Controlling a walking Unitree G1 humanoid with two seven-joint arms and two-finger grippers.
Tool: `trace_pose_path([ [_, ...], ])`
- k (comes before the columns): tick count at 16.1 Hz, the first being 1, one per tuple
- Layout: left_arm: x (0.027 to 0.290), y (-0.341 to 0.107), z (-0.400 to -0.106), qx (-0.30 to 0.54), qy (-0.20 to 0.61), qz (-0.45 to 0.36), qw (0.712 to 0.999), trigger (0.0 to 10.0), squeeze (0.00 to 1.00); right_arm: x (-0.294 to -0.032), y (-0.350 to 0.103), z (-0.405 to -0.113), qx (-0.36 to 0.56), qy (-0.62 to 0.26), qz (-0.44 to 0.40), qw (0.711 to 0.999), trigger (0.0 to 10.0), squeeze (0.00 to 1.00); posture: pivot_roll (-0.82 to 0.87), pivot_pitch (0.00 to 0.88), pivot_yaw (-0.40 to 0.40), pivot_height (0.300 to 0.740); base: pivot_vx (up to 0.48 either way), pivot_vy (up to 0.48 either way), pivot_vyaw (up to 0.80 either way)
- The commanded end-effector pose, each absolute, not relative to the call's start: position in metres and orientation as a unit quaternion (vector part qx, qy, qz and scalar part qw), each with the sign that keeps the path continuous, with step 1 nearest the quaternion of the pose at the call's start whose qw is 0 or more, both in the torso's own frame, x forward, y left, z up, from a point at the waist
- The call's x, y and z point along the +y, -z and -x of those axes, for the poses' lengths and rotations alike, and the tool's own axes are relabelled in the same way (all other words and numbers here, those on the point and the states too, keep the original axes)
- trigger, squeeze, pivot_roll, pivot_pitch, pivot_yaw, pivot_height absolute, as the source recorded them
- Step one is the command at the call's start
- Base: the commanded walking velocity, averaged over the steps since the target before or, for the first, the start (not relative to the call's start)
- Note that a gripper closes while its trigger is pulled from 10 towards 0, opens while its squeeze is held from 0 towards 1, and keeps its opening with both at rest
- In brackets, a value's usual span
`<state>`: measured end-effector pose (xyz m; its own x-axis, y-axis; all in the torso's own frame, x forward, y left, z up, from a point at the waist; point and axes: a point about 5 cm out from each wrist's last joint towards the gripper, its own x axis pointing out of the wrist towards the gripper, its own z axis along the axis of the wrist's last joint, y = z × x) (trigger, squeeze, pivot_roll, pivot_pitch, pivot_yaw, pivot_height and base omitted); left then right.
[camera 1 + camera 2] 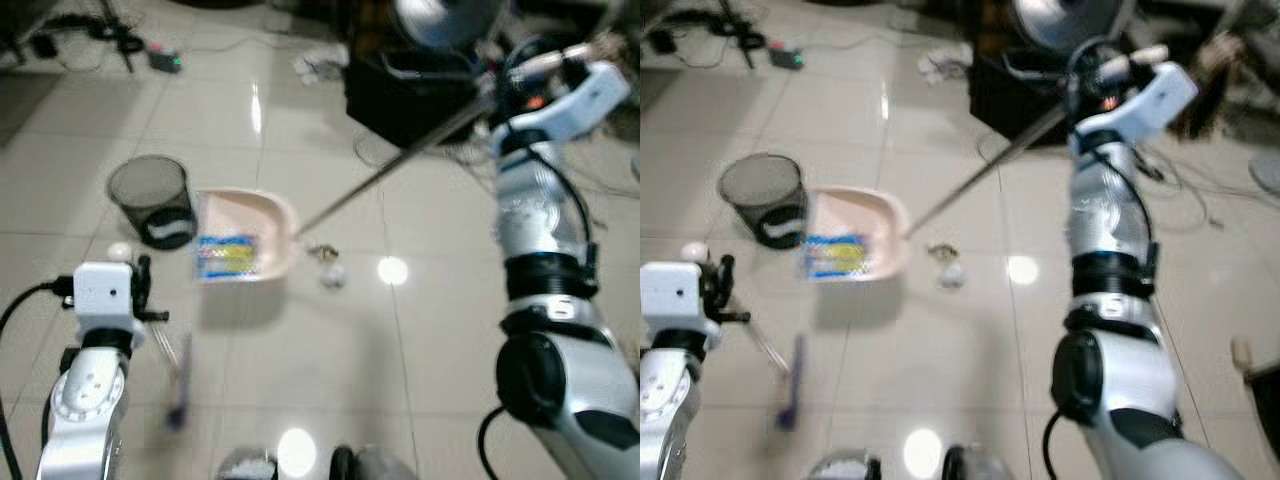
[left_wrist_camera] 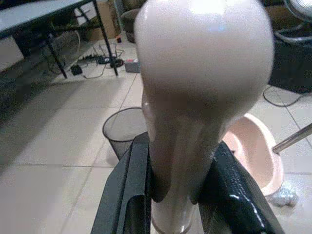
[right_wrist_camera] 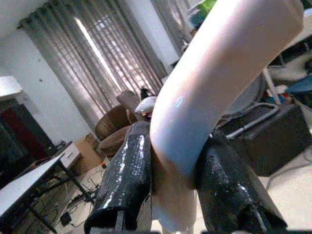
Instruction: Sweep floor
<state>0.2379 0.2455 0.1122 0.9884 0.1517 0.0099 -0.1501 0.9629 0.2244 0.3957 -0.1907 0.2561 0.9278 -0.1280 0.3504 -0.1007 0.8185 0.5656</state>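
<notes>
A pale pink dustpan (image 1: 262,228) is held just above the tiled floor with a blue and yellow wrapper (image 1: 225,256) lying in it. My left gripper (image 2: 178,195) is shut on a separate cream handle (image 2: 204,83), low at the left. My right gripper (image 3: 175,175) is raised at the far right and is shut on the white grip of the dustpan (image 3: 214,78). The metal pole (image 1: 400,160) slants down to the dustpan's right edge, where its lower end is blurred. Crumpled scraps (image 1: 331,268) lie on the tiles just right of the pan.
A black mesh waste bin (image 1: 150,200) stands directly left of the dustpan. A black case (image 1: 410,95) and a fan (image 1: 440,20) are behind it to the right. Cables (image 1: 100,30) and a white rag (image 1: 320,65) lie at the back.
</notes>
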Motion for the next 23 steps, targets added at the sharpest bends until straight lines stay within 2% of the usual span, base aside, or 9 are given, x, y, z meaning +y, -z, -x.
trace_pose_path([
  [1, 0.249, -0.119, -0.236, -0.009, -0.083, -0.129, 0.988, 10.0, 0.00, -0.183, -0.269, -0.396, -0.214, -0.008, -0.324, 0.921, 10.0, 0.00, 0.18, 0.140, -0.058, 0.740, 0.390, 0.000, 0.00],
  [6, 0.250, -0.118, -0.234, -0.007, -0.087, -0.132, 0.987, 10.0, 0.00, -0.183, -0.273, -0.397, -0.221, -0.007, -0.332, 0.917, 10.0, 0.00, 0.18, 0.140, -0.063, 0.740, 0.388, 0.000, 0.00],
  [11, 0.251, -0.119, -0.235, -0.007, -0.086, -0.134, 0.987, 10.0, 0.00, -0.186, -0.274, -0.398, -0.225, 0.004, -0.338, 0.914, 10.0, 0.00, 0.19, 0.137, -0.061, 0.740, 0.389, 0.000, 0.63],
  [21, 0.251, -0.120, -0.237, -0.008, -0.081, -0.141, 0.987, 10.0, 0.00, -0.193, -0.268, -0.400, -0.221, 0.027, -0.344, 0.912, 10.0, 0.00, 0.19, 0.133, -0.054, 0.740, 0.388, 0.000, 0.00],
  [23, 0.250, -0.120, -0.238, -0.009, -0.078, -0.140, 0.987, 10.0, 0.00, -0.194, -0.267, -0.399, -0.220, 0.030, -0.341, 0.913, 10.0, 0.00, 0.19, 0.132, -0.051, 0.740, 0.388, 0.000, 0.67],
])
